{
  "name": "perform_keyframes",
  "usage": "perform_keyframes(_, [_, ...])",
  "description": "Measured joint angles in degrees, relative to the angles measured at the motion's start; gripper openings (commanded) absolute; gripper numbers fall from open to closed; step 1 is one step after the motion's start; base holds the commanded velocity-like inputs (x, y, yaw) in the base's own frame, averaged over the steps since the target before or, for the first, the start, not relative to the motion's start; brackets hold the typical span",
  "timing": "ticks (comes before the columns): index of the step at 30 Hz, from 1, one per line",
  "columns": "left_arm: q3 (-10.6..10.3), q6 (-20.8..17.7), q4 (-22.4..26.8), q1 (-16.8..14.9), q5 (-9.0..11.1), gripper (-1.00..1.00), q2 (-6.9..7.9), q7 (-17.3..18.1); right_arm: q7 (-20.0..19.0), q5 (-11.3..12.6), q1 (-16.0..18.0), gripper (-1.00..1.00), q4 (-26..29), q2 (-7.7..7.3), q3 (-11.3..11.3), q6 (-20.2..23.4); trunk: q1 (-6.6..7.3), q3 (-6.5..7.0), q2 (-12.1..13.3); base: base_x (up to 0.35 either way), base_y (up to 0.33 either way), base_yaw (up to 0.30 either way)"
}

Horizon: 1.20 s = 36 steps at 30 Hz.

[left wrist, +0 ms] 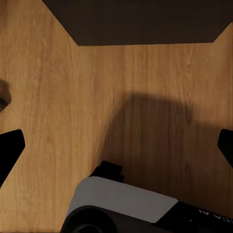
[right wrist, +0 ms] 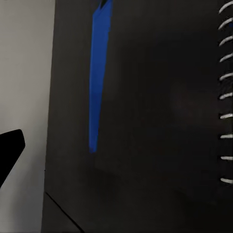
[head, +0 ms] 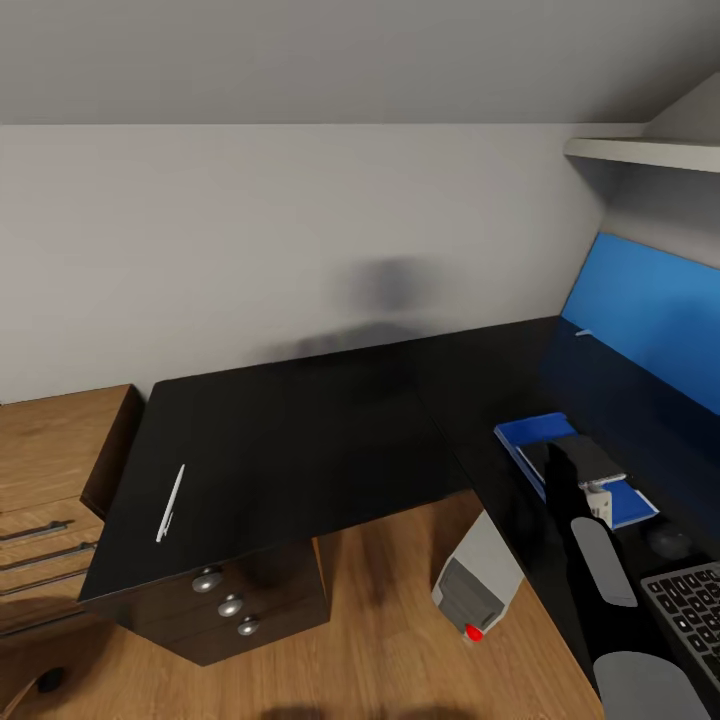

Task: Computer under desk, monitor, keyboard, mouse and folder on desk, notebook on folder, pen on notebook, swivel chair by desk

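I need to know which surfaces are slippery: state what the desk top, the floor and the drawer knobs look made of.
Desk top: glossy black laminate or lacquer, judging by its soft reflections of the blue wall panel; likely slick.
Floor: light wood planks or wood-look laminate, grain lines visible, low sheen.
Drawer knobs: rounded silver, seemingly polished metal, with bright highlights; as a render, it could equally be metallised plastic.

The desk (head: 300, 420) offers broad bare black top across its left wing, broken just by the pen (head: 170, 503) near the left edge. On the right wing, folder (head: 530, 440), mouse (head: 668, 542) and keyboard (head: 690, 605) crowd together beneath the right arm. The computer (head: 478, 582) stands on the floor in the desk's inner corner.
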State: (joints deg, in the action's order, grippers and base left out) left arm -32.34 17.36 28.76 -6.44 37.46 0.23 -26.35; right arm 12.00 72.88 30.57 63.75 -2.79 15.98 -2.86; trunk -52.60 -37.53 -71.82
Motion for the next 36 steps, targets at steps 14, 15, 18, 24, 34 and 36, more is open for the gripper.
perform_keyframes(14, [0.03, -0.02, -0.01, 0.00, 0.01, 1.00, -0.01, 0.00, -0.06, -0.09, 0.00, 1.00, 0.00, 0.00, 0.00, 0.00, -0.01, 0.00, 0.00, -0.112, -0.015, 0.000])
perform_keyframes(15, [0.03, -0.02, 0.02, 0.00, 0.01, 1.00, -0.01, 0.00, -0.07, -0.13, 0.00, 1.00, 0.00, 0.00, 0.00, 0.00, -0.01, 0.00, 0.00, -0.198, 0.000, 0.000])
perform_keyframes(18, [0.04, -0.01, 0.02, 0.00, 0.01, 1.00, 0.06, -0.06, -0.08, -0.66, 0.00, 1.00, 0.00, 0.00, 0.04, -0.01, 0.02, 0.00, 0.00, -0.055, 0.000, 0.000])
perform_keyframes(24, [0.07, 0.21, 0.14, 0.00, -0.13, 1.00, 0.07, -0.08, -0.08, -1.03, 0.00, 1.00, 0.00, 0.00, 0.02, 0.00, 0.46, 0.35, 0.79, -0.009, 0.000, 0.000])
perform_keyframes(34, [0.20, -0.21, 0.07, 0.00, 0.25, 1.00, 0.07, -0.25, 3.87, -4.91, -0.06, 1.00, 3.77, -0.14, -7.85, 0.20, 2.65, 2.15, 4.80, 0.000, 0.000, 0.000])
perform_keyframes(36, [0.21, -0.26, 0.07, 0.00, 0.26, 1.00, 0.07, -0.26, 7.86, -7.42, -0.12, 1.00, 5.23, -0.14, -10.36, 0.26, 3.09, 2.51, 5.60, 0.000, 0.000, 0.000])
